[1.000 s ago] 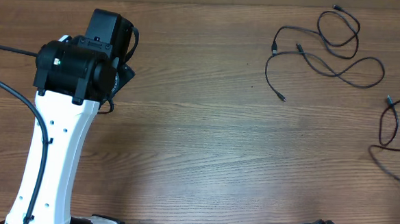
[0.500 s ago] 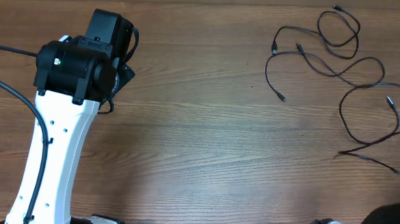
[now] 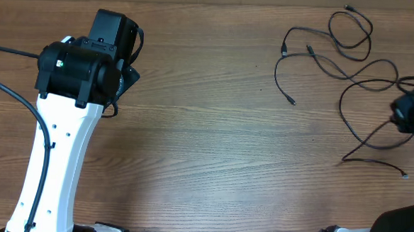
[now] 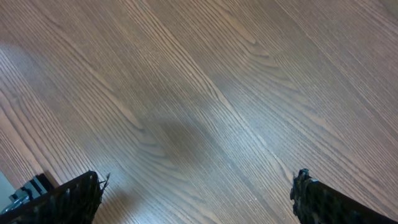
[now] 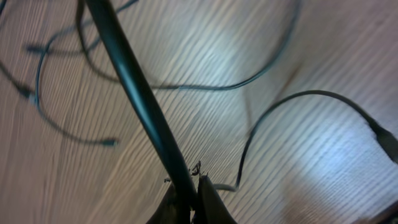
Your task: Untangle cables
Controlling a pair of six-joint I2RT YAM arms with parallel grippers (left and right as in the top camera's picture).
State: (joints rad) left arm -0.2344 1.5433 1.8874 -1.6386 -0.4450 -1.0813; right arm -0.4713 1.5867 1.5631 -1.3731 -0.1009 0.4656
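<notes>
Several thin black cables [image 3: 337,62] lie looped on the wooden table at the far right. One cable [image 3: 363,113] runs from my right gripper [image 3: 399,112] in a loop down to a loose plug end [image 3: 405,175]. In the right wrist view my right gripper [image 5: 191,186] is shut on a black cable [image 5: 134,93] that rises up and to the left from the fingers; other cables [image 5: 56,118] lie below it on the wood. My left gripper [image 4: 198,193] is open and empty over bare wood at the table's left.
The left arm's white link [image 3: 55,165] and black wrist [image 3: 89,64] stand over the left of the table [image 3: 212,145]. A thick black arm cable [image 3: 9,95] runs at the far left.
My right arm came into view from the right edge, holding one cable. The cable's loop was dragged left and up, and its plug end shifted. The left arm has not moved.
</notes>
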